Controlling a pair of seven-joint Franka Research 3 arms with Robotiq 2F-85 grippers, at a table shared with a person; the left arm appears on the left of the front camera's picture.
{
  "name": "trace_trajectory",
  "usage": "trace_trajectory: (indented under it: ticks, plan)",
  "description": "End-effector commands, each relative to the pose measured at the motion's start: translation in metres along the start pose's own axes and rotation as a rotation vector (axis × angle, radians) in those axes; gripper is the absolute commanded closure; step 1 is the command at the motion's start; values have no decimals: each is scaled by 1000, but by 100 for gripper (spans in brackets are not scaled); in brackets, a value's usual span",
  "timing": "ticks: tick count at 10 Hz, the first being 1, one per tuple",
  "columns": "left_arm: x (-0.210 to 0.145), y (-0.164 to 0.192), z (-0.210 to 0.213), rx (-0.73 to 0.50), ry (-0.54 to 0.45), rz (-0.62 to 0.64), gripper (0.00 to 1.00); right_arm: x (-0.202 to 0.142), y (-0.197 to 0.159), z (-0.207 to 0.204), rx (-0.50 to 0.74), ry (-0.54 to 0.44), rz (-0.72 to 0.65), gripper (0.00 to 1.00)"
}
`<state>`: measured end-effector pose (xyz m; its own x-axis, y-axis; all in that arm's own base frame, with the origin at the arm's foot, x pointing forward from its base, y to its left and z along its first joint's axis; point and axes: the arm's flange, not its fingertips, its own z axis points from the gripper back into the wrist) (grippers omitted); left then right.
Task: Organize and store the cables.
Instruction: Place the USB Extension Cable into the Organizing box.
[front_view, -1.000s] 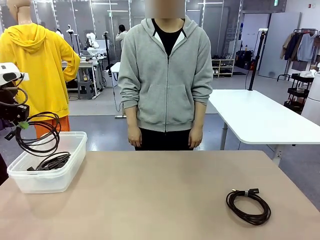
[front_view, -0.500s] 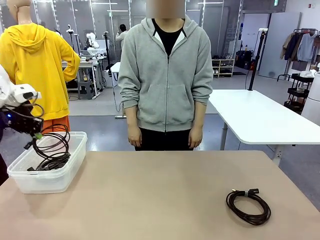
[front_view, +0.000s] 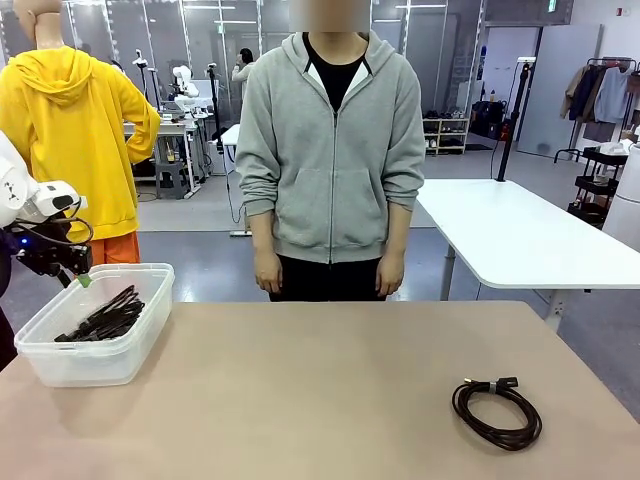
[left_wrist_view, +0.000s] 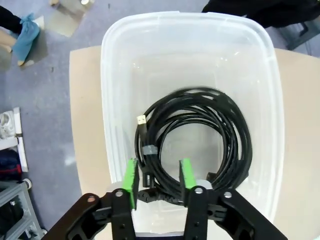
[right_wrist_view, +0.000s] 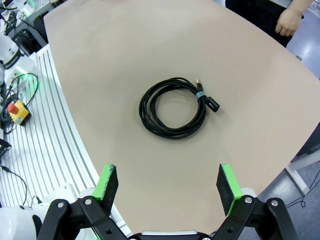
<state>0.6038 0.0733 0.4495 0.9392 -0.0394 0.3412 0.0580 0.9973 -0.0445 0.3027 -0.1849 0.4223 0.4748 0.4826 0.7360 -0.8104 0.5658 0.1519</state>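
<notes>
Cables binned, one loose

Left gripper hangs released over tangled coils, count unclear, in the clear bin at the bench's left edge. The right gripper gapes well short of the lone coil near the right front corner.

The left arm has a white casing; its black wrist section carries a blue light and looped black wires. The left tool and right tool have black linked fingers, silver pivot screws and green pads. The person wears a grey zip hoodie over a black shirt.
</notes>
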Motion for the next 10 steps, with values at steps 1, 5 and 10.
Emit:
trace_trajectory:
  ticks: [1,5,10]
  plan:
    - [0,-2,7,24,-26,10,16,-1,0,0,1,-19,17,0]
    - [0,-4,9,21,-27,-2,6,-1,0,0,1,-19,17,0]
    - [2,-7,8,3,-12,-11,0,-1,0,0,1,-19,17,0]
